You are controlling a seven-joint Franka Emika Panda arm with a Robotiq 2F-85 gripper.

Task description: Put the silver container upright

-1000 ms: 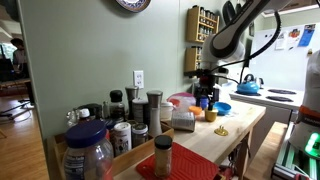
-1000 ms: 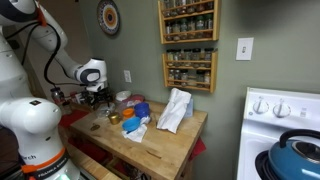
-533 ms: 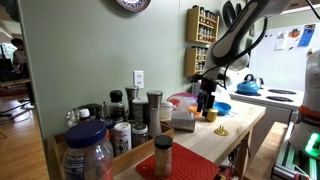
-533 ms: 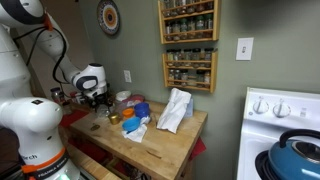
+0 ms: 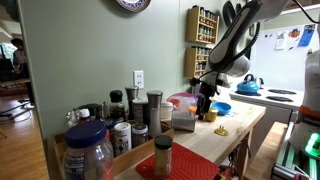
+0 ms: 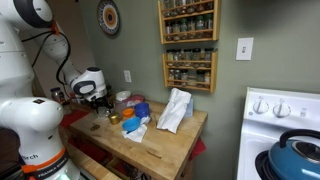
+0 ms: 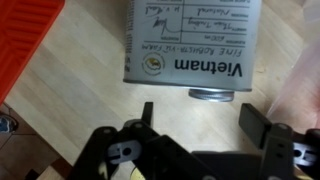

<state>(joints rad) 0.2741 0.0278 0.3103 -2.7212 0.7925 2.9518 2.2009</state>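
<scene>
The black two-fingered gripper (image 7: 205, 120) of the white robot arm hangs with its jaws spread wide and nothing between them, directly over the pale wooden desk (image 7: 70, 110). In the wrist view, the silver metal rectangular container (image 7: 190, 40) fills the frame at 12 o'clock from the gripper. It appears to lie on its side, its grey wall turned up and bearing a printed label on which the word "Vietnam" can be read. A thin shiny edge shows at the end nearest the gripper. An orange-red flat piece (image 7: 25, 45) sits at 10 o'clock.

Compared with a second ago, the arm has dropped: in both exterior views the gripper (image 5: 205, 100) (image 6: 97, 100) now sits lower, close above the desk (image 5: 215, 145), while the container (image 5: 183, 120) has not shifted. It lies at about 7 o'clock from the gripper in an exterior view, with a large clear jar with a blue lid (image 5: 88, 150) well apart at 8 o'clock, and a blue bowl (image 5: 222, 108) near the gripper at 4 o'clock.
</scene>
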